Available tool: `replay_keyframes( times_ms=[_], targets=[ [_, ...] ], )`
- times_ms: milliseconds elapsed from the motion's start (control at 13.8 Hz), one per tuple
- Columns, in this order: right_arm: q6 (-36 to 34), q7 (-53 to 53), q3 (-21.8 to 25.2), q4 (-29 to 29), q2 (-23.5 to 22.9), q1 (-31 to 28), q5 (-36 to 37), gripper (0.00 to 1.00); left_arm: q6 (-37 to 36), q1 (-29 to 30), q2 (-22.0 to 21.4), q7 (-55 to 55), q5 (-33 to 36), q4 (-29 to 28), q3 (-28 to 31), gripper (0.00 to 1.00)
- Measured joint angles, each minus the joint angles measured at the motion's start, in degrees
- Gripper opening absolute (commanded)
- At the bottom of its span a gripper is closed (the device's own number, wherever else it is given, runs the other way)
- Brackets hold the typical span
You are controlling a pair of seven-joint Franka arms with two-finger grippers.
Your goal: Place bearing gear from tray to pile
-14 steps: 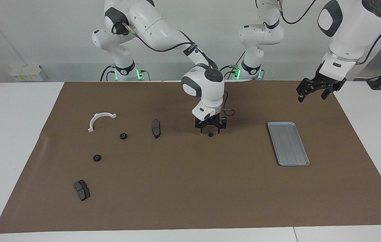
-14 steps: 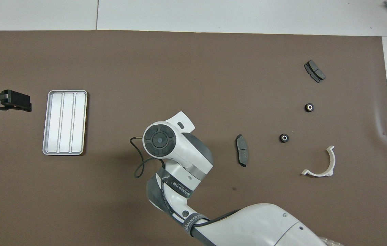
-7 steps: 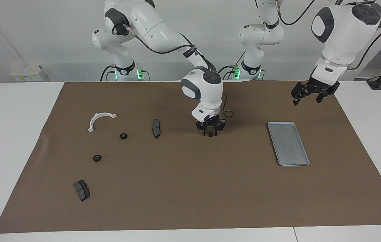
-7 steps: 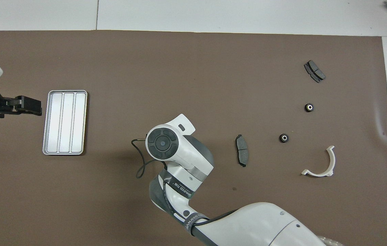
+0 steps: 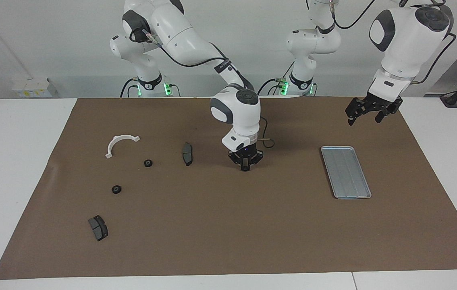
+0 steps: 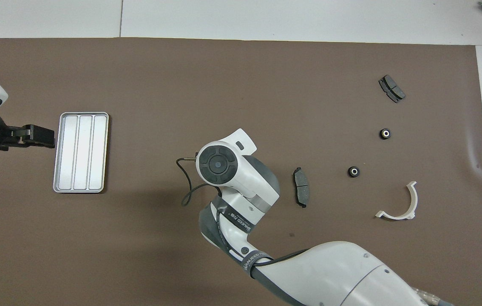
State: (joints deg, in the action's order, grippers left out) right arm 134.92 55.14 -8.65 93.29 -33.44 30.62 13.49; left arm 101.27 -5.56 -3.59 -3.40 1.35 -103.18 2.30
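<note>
The ribbed grey metal tray [image 5: 346, 172] lies bare, two small black bearing gears [image 5: 148, 163] rest among the scattered pile, and the right gripper [image 5: 245, 166], jaws clenched on a third, hangs mid-table.

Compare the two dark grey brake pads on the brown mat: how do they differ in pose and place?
The dark grey brake pad beside the right pincer looks narrow, seemingly on edge; the dark grey brake pad farthest from the robots lies flat, showing a broad grooved face. The first lies nearer to the robots, toward the table's middle; the second lies toward the right arm's end. Both are curved and rest on the brown mat.
</note>
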Motion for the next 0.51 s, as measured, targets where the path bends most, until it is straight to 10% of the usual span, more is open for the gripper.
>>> replay_keyframes(
  times_ms=[509],
  targets=[
    [0.0,-17.0,0.1,3.4,4.7,-17.1,0.4,0.0,0.0,0.0,-0.1,0.0,0.0,-0.1,0.0,1.0]
  ],
)
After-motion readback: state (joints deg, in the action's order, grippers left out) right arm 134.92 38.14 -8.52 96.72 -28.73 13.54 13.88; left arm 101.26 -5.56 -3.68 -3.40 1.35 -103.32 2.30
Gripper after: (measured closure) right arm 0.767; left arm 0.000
